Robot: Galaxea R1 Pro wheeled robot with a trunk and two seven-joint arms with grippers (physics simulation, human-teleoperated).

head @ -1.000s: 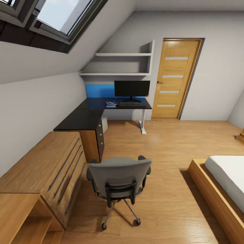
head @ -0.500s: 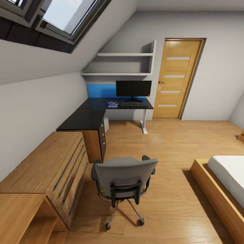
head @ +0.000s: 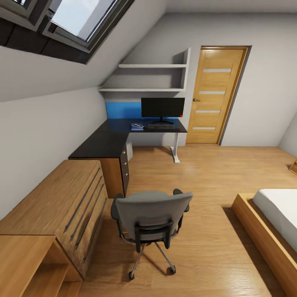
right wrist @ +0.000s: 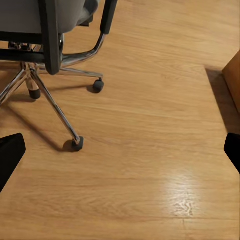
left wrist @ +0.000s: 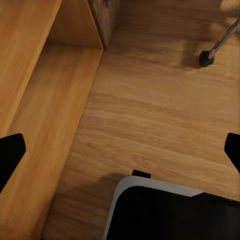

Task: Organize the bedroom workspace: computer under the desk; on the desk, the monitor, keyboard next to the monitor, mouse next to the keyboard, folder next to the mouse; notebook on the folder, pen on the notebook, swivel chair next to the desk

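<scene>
**Bedroom workspace, seen from behind the chair**

Head view: attic bedroom, plank floor (head: 198, 173). Desk (head: 103, 144) in far corner carries monitor (head: 162, 107), keyboard (head: 160, 126), folder (head: 137, 126). Swivel chair (head: 150, 218) stands well apart from it, back toward camera, beside wooden chest (head: 57, 206).

Left wrist view: left gripper (left wrist: 120, 150) hangs over floor, fingertips (left wrist: 10, 155) spread wide, holding nothing.

Right wrist view: right gripper (right wrist: 120, 150) likewise spread, over floor near chair's castors (right wrist: 76, 144).

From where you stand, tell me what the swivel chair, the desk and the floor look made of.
Swivel chair: grey upholstery, seemingly fabric, matte; black armrests, likely plastic; shiny metal legs that catch highlights.
Desk: matte black top, no visible grain, possibly laminate; brown wood side panel.
Floor: light wood planks, satin finish with a soft glare.
</scene>
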